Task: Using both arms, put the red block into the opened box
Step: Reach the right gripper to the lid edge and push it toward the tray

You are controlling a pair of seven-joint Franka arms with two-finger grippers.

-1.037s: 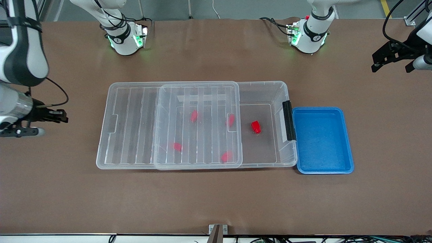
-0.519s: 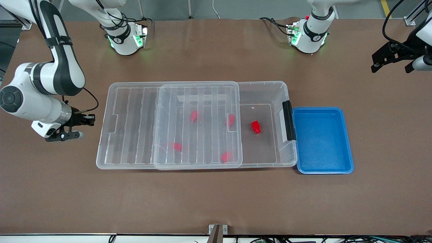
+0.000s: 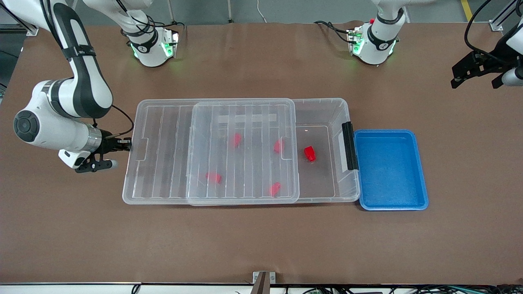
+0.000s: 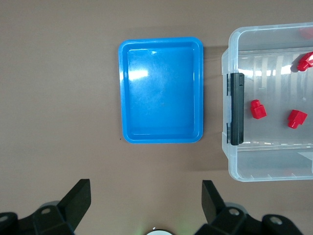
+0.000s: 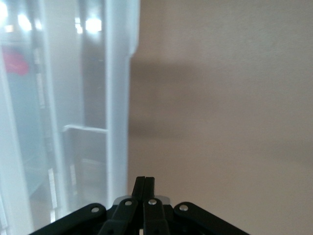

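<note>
Inside the box point(image 3: 322, 110), a red block point(image 3: 309, 153) is lying on the uncovered stretch of floor, near the black bar point(image 3: 349, 145) on the short wall at the left arm's end of the counter point(image 3: 261, 241). Four more red blocks point(image 3: 235, 139) are sitting in the same box beneath the ribbed clear lid point(image 3: 243, 153), which is covering the middle and overhanging the box toward the right arm's end, leaving only the part by the black bar open. Just beside that bar, a shallow blue tray point(image 3: 391, 169) is resting on the counter with nothing in it. The right hand point(image 3: 122, 145) is sitting low at the overhanging short edge of the lid, its fingers point(image 5: 145, 188) pressed together with nothing between them. The left hand point(image 3: 476, 71) is hanging above the counter's left-arm end, well apart from the tray, with its fingers point(image 4: 76, 198) spread wide and gripping nothing.
</note>
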